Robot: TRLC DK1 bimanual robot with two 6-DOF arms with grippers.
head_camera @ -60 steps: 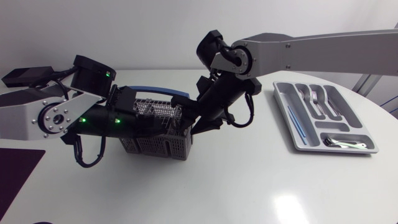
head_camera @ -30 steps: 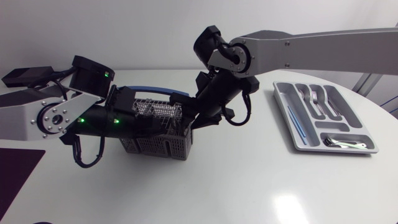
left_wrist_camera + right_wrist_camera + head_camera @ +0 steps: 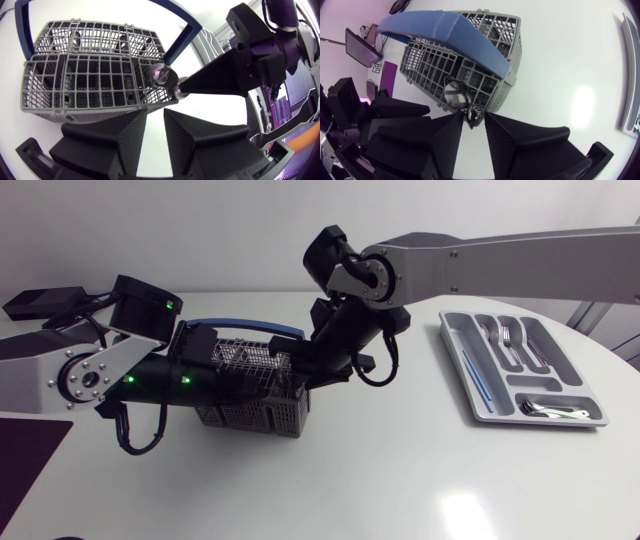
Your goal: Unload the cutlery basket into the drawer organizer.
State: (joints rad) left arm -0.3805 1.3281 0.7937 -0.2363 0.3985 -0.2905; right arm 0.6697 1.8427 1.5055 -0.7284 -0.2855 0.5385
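Where the spoon (image 3: 454, 95) stands bowl-up in the corner of the cutlery basket (image 3: 487, 52), the right gripper (image 3: 470, 119) pinches it from two sides, fingertips nearly together. The left gripper (image 3: 155, 112) sits at the basket's rim, fingers narrowly apart, holding nothing. The drawer organizer (image 3: 540, 423) lies well apart.

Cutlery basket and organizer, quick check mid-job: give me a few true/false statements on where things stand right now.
The right gripper has its fingers shut on a spoon at the cutlery basket. True.
The drawer organizer is empty. False: it holds forks and spoons.
The basket's handle is blue. True.
The left gripper hangs over the organizer. False: it is at the basket.
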